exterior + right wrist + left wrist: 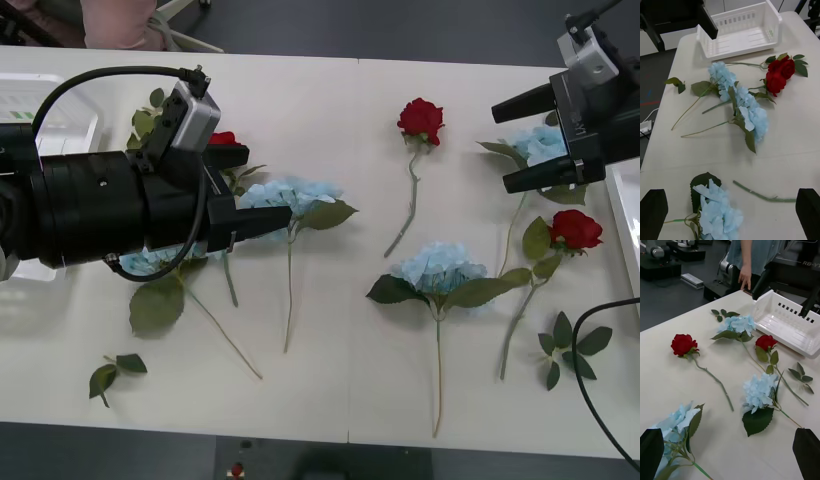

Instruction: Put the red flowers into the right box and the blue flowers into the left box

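Note:
Red flowers lie apart on the table: one rose [420,117] at the middle back, another [575,229] near the right box [627,225], and a third [222,138] half hidden behind my left gripper [250,188]. That gripper hovers open over a blue flower [295,194]. More blue flowers lie at the centre [440,268], under the left arm [150,260], and beneath my open right gripper [528,142] at the back right [541,143]. The left box [739,32] stands at the table's left end, with two roses [778,73] beside it. In the left wrist view the right box [790,324] stands beyond a rose [765,342].
Loose green leaf sprigs lie at the front left [115,370], the front right [572,350] and the back left [150,115]. The left arm's thick black body [90,205] covers much of the table's left side. The table's front edge [300,432] is close to the stems.

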Motion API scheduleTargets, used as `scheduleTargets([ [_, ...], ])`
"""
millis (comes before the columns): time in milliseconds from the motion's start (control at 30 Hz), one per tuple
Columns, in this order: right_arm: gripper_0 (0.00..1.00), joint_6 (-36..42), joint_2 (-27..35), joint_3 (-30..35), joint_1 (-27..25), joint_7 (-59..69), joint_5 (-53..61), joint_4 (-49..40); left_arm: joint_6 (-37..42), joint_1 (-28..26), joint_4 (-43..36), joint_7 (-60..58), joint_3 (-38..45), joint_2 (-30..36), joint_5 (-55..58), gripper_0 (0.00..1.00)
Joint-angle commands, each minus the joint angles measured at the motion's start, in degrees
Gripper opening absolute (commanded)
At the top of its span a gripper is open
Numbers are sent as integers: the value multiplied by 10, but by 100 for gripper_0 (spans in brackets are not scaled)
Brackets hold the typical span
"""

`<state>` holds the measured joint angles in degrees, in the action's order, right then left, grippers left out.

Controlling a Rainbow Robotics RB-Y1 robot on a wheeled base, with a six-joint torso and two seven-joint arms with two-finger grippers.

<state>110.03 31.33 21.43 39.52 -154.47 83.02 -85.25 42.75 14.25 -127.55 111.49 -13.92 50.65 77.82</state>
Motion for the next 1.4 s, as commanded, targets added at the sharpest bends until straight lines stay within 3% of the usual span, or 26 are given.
scheduleTargets([
  [33, 100, 0, 6, 0, 14, -5, -2, -13, -7, 3, -16, -17, 11, 7, 6, 100],
  [1400, 100, 0, 6, 0, 14, -5, -2, -13, -7, 3, -16, -17, 11, 7, 6, 100],
])
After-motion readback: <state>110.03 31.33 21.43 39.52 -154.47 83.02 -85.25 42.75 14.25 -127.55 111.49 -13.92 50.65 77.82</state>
